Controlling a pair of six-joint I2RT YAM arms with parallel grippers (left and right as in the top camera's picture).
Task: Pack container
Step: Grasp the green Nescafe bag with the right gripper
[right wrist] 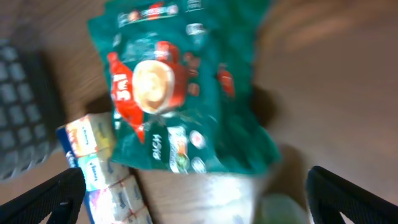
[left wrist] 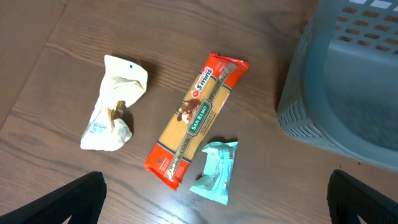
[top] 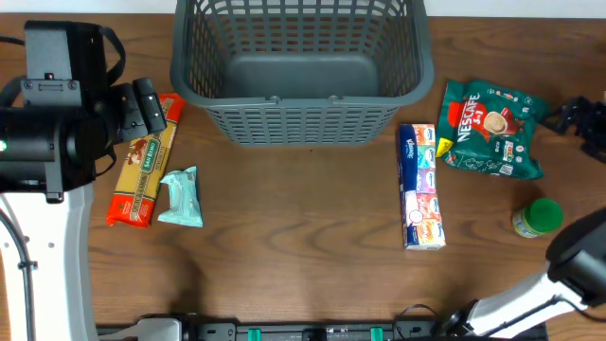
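The container, a large dark grey lattice basket [top: 303, 121], stands empty at the back centre; its corner shows in the left wrist view [left wrist: 336, 93]. My left gripper [top: 150, 106] is open and empty, above a red pasta packet [top: 142, 166] [left wrist: 194, 119], a teal packet [top: 182, 197] [left wrist: 216, 171] and a crumpled white packet [left wrist: 115, 102], which my arm hides from overhead. My right gripper [top: 579, 117] is open and empty above a green Nescafe bag [top: 492, 128] [right wrist: 174, 93]. Each gripper's fingers frame its wrist view [left wrist: 214, 208] [right wrist: 199, 202].
A long multi-coloured pack [top: 421, 187] [right wrist: 102, 171] lies right of the basket's front. A small green-lidded jar [top: 538, 218] stands at the right, blurred in the right wrist view [right wrist: 283, 210]. The basket's wall shows there too [right wrist: 18, 112].
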